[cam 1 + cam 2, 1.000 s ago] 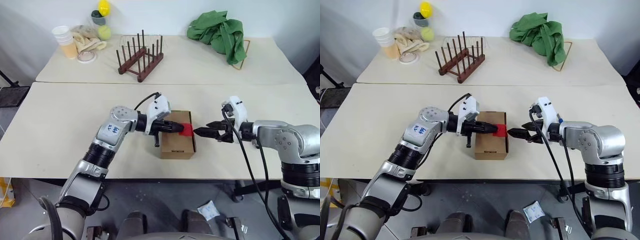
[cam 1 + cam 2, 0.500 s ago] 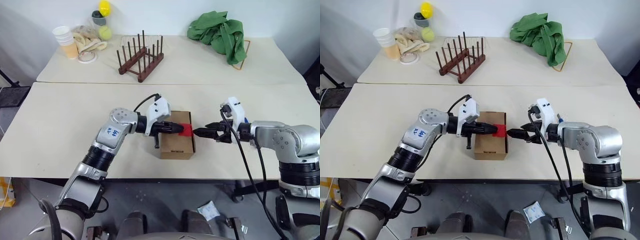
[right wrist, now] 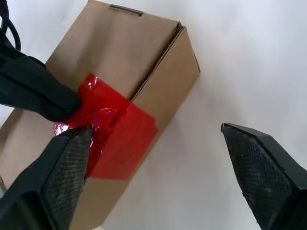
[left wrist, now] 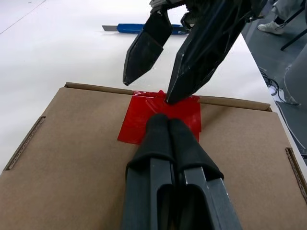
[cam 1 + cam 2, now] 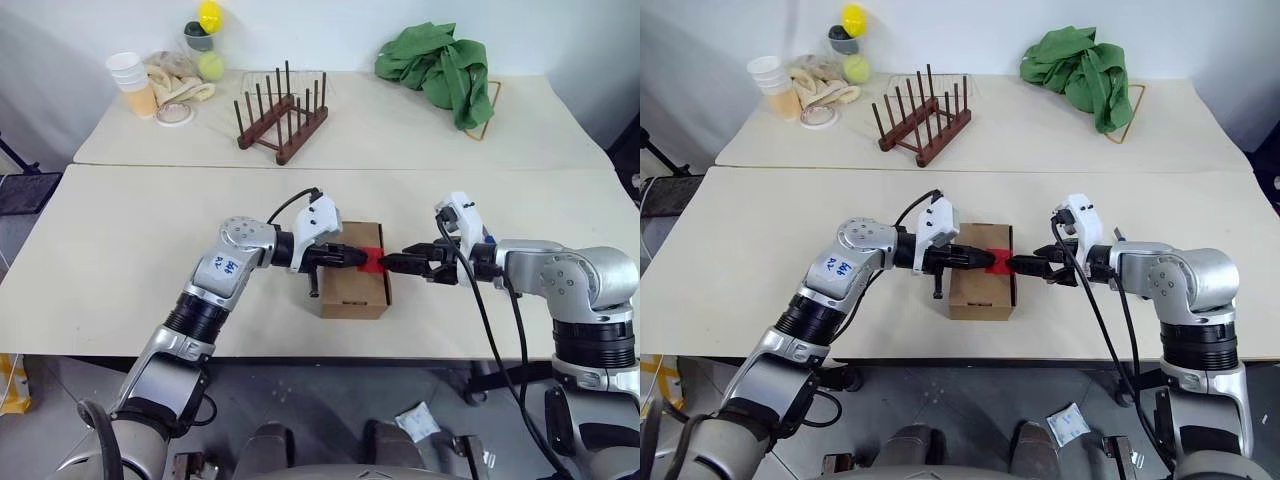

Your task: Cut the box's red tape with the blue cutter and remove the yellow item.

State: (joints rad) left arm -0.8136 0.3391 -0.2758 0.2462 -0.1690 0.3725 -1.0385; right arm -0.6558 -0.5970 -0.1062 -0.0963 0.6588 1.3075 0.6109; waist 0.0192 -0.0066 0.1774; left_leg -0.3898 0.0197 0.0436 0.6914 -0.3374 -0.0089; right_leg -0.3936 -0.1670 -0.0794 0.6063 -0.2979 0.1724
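- Left gripper [image 5: 358, 258] pressing down on the red tape [image 4: 160, 117] with both fingers shut tight together and nothing between them, apparently pinning the box [image 5: 352, 290] so it cannot slide while the other arm works.
- Reaching in from the box's 9 o'clock side with the forearm nearly level over the top face, fingertips [image 4: 163, 125] resting on the tape's near half.
- Right gripper [image 5: 398, 264] coming in from the box's 3 o'clock side, spread wide and empty, one fingertip [image 4: 178, 91] touching the crumpled tape edge at the box's rim, the other [image 4: 139, 62] hanging just above the table [image 5: 120, 250] beyond the rim.
- Looking like an attempt to pick or peel at the tape by finger, not to cut it.
- Sitting at the table's front middle, box closed, tape wrinkled but holding across the top and folded down over the 3 o'clock side.
- Lying untouched on the table beyond the right gripper as seen from the left wrist, blue cutter [image 4: 144, 28] well apart from the box, held by neither arm.
- Staying out of sight, presumably inside the closed box: the yellow item.
- Judging the cut not yet begun; fetching the cutter likely needed first.
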